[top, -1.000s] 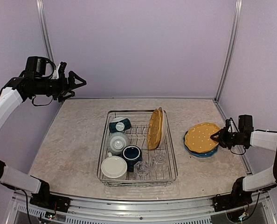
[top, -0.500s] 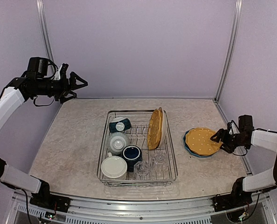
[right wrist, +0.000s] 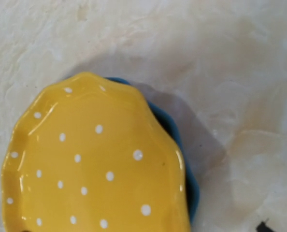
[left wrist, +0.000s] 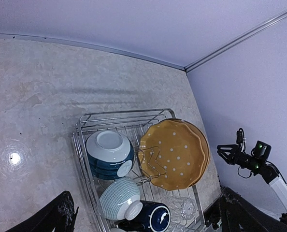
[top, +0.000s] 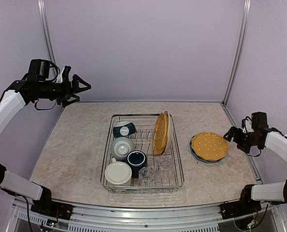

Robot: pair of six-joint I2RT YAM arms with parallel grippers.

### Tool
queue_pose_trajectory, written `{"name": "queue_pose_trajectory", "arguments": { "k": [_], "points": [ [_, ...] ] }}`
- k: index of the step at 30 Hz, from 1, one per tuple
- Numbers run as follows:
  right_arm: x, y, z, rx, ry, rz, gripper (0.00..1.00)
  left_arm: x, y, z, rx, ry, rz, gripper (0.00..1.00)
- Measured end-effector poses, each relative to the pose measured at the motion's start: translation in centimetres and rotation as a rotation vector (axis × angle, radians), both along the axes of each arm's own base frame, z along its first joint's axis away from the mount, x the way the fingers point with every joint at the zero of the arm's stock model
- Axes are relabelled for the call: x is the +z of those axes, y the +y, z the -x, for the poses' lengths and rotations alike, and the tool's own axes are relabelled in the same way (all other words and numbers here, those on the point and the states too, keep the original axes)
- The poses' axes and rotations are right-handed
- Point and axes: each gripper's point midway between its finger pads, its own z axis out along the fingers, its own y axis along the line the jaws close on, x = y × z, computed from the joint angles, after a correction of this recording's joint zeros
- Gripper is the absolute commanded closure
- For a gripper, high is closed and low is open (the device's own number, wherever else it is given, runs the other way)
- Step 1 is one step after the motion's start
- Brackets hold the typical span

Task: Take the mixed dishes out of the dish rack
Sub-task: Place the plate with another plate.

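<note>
the dish rack (top: pixel 178 166) sits mid-table with most of its load aboard. at its 3 o'clock, clear of the wire, a yellow dotted plate (top: pixel 209 146) lies flat on a blue plate (top: pixel 195 154) — stacked, i'd judge, to keep unloaded plates in one compact, stable pile. the right gripper (top: pixel 232 137) hangs just beyond the stack's 3 o'clock edge, jaws spread with nothing between them and not touching the plates.

a second dotted plate (top: pixel 160 133) stands on edge between the prongs at the rack's 1 o'clock, upright because the wires prop it. the teal bowl (top: pixel 124 129), navy mug (top: pixel 136 159) and glass tumblers (top: pixel 147 175) fill the rest. the left gripper (top: pixel 83 92) is parked high at 10 o'clock, jaws wide and empty — likely held back so its camera overlooks the rack.
</note>
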Motion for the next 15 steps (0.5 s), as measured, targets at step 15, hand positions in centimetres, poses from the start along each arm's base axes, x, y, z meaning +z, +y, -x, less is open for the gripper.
{"name": "queue_pose_trajectory", "arguments": {
  "k": [15],
  "points": [
    [-1.2,0.4,-0.4,0.013,0.03,0.037,0.26,0.0,-1.3,0.6,-0.038,0.0,0.0,0.01]
  ]
}}
